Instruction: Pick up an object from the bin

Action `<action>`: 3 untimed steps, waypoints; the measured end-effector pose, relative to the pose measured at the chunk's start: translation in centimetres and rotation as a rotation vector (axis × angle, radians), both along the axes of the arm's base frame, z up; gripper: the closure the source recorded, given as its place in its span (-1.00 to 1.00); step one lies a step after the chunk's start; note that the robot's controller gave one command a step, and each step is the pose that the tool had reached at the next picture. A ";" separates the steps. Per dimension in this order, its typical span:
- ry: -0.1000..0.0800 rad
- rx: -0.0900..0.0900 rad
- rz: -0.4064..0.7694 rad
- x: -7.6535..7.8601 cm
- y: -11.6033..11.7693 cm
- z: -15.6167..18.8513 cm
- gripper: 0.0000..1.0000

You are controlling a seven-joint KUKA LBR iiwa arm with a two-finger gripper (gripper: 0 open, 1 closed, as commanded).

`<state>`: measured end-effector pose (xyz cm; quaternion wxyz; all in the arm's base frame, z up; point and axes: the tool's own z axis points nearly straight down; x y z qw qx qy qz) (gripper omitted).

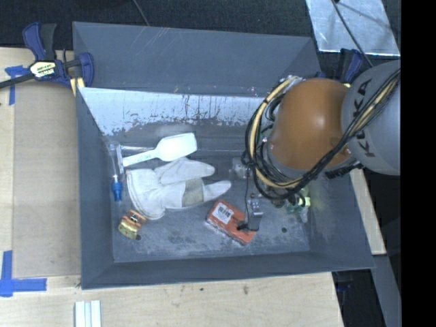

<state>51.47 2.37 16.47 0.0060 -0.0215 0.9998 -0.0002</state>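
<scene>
- Over the right half of the bin (197, 60), the arm's orange cover (310, 125) hangs low. The hand (252, 225) is beneath it, down at the floor close to the front edge.
- The hand's tip sits at the right end of a flat orange packet (225, 216) with a white barcode label. The packet lies tilted near the middle of the front edge. Whether the hand touches it or is just above it is unclear.
- I cannot tell if the hand is spread or pressed together, because cables and the wrist crowd that spot. The packet is not seen to be pinched.
- A white glove (174, 186) lies just left of the packet, and a white scoop (167, 148) lies beyond it toward the back wall.
- A blue-tipped tube (116, 182) lies along the left edge, a brass fitting (132, 225) sits by the front-left corner, and a small green thing (300, 206) lies toward the right edge.
- The step in hand looks like the grasp at the packet, with nothing lifted yet.
- The next move probably calls for a firm grip on the packet's end and then a straight lift. The packet lies flat, so the grip may slip off it.
</scene>
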 end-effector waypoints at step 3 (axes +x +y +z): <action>0.009 0.000 0.101 0.5 0.8 -9.2 -1.00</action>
